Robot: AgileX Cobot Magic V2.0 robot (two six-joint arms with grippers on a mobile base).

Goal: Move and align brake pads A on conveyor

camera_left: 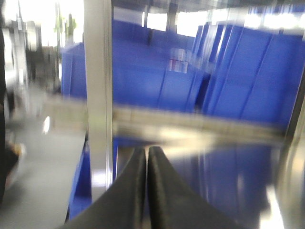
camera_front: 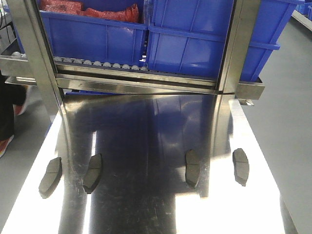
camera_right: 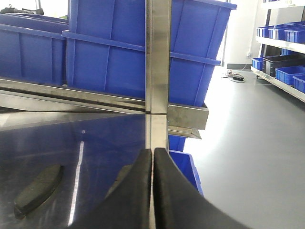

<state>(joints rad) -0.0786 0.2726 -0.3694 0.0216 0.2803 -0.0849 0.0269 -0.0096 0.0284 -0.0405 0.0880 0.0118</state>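
While the left claw and the right claw each show their fingers pressed together with nothing between them, all four brake pads lie on the shiny steel bench. They form a loose row across it, closer to its near edge than to its far one. Two sit toward the left edge and two toward the right edge, with a wide bare stretch between the pairs. Each pad's long axis runs roughly from near edge to far edge; the left pair leans a little, while the right pair is nearly straight. The conveyor shows beyond the bench's far edge, and none of the pads has reached it. In the right wrist view one pad lies low and to the left of the right claw, well apart from it, its length slanting away. I judge that arm the nearer one for the right pair; it would have to spread its fingers, then swing left and down across the pad's short width. The left wrist view is blurred and shows only a steel upright and blue crates, so how the left pair lies from that claw cannot be told.
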